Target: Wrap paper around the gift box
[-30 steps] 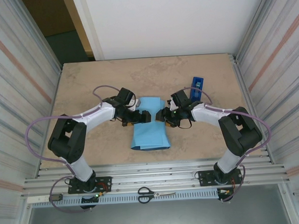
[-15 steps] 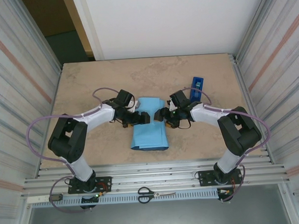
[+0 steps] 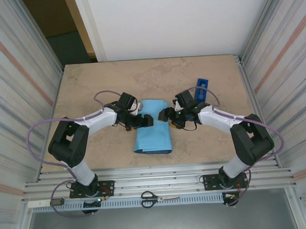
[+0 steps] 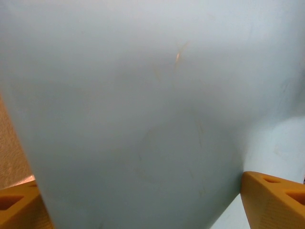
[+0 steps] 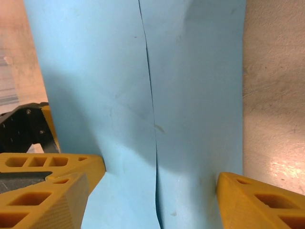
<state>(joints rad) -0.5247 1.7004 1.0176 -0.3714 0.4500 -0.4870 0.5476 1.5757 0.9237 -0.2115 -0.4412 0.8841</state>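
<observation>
We held the left gripper (image 3: 145,121) with its fingers (image 4: 269,195) spread wide, and the right gripper (image 3: 164,115) parted too, clasping nothing. Between them lay the paper (image 3: 153,137) – a folded sky-blue bundle, long axis running near to far – flanked about its middle, both arms equally near.

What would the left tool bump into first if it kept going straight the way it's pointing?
The paper. The left tool points straight at its light blue face, which sits very close up between the tool's fingers. It may already be touching; the depth is hard to judge.
</observation>
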